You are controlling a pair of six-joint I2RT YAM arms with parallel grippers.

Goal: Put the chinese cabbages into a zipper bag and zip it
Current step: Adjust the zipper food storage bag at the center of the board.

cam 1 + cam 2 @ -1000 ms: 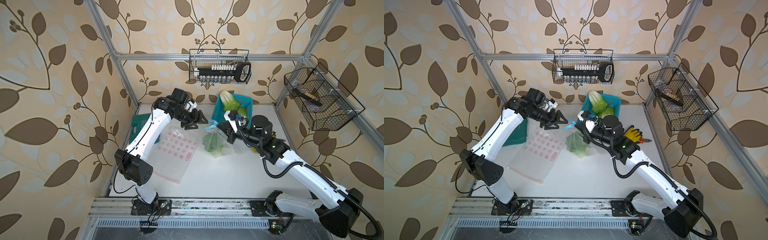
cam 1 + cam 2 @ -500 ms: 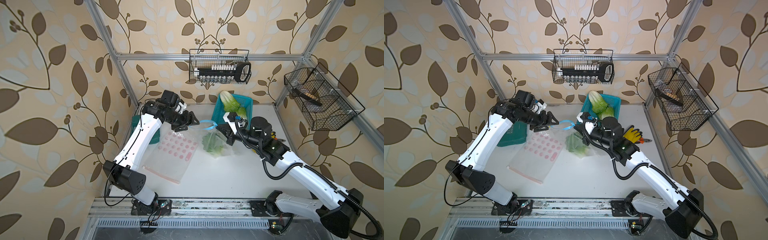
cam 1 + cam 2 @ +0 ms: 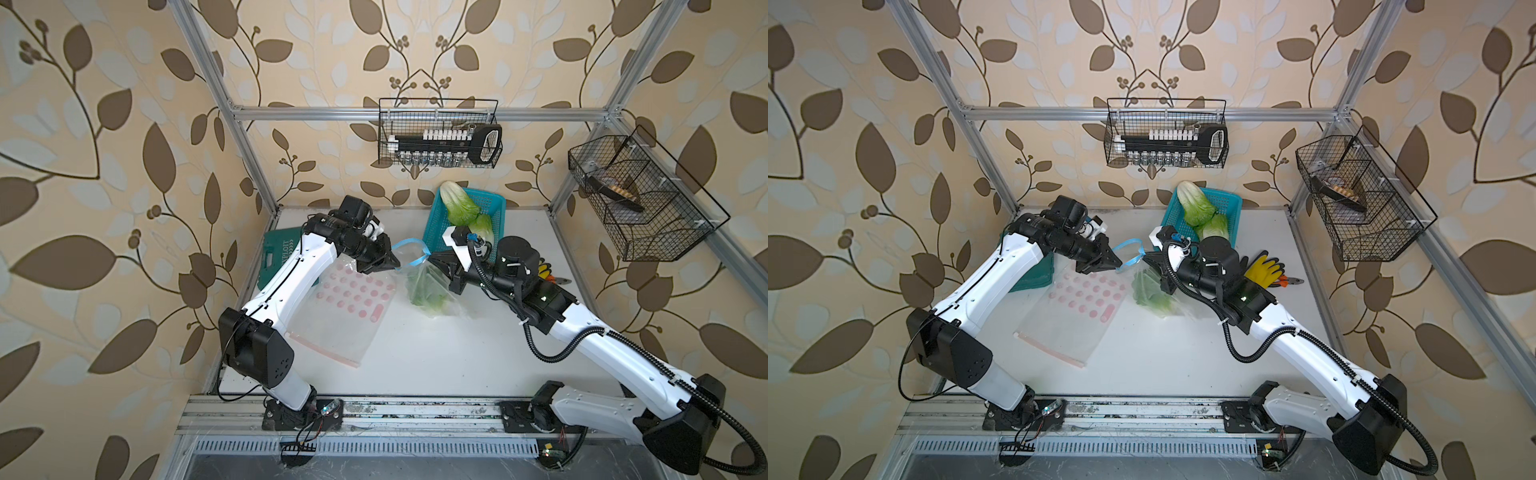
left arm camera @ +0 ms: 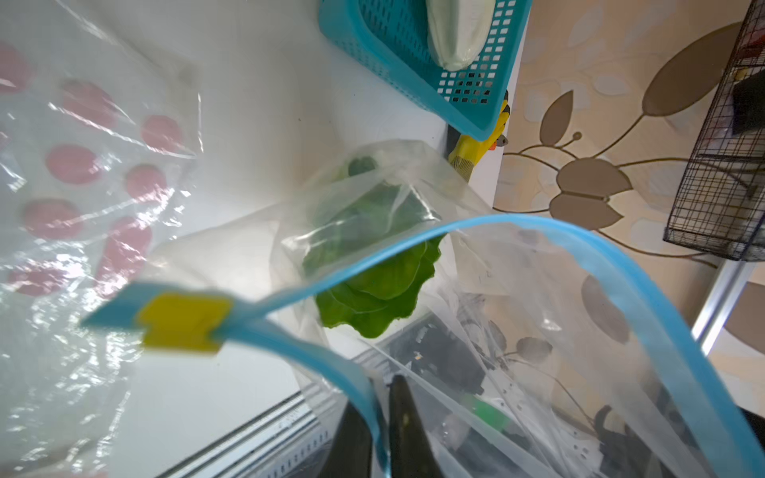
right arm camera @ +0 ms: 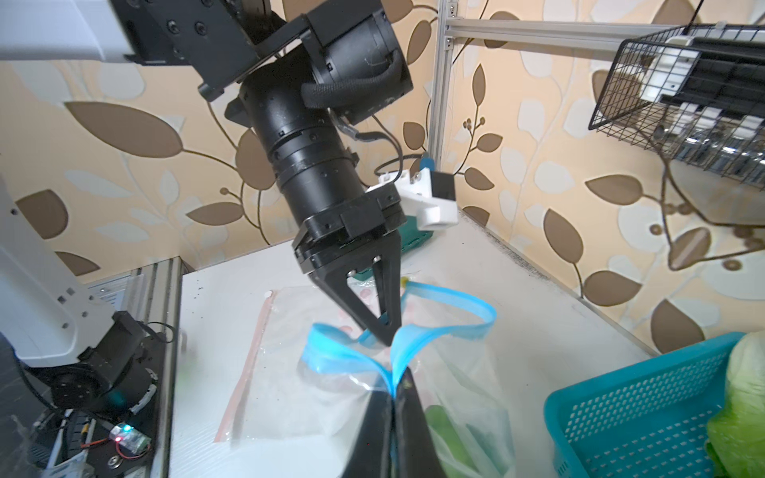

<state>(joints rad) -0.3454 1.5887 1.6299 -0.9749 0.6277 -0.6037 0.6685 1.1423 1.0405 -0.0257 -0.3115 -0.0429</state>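
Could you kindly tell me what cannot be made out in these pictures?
- Whether the zipper bag holds one cabbage or more: crumpled film veils the green in every view.
- The nearer cabbage in the teal basket: partly behind the right arm in both top views.
- The yellow slider: blurred in the left wrist view, too small in the top views.
- What lies in the side wire basket: mesh hides it, too small.

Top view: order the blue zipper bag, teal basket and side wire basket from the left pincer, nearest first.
1. blue zipper bag, rim between the closing jaws of the left pincer
2. teal basket, table's back
3. side wire basket, on the right wall
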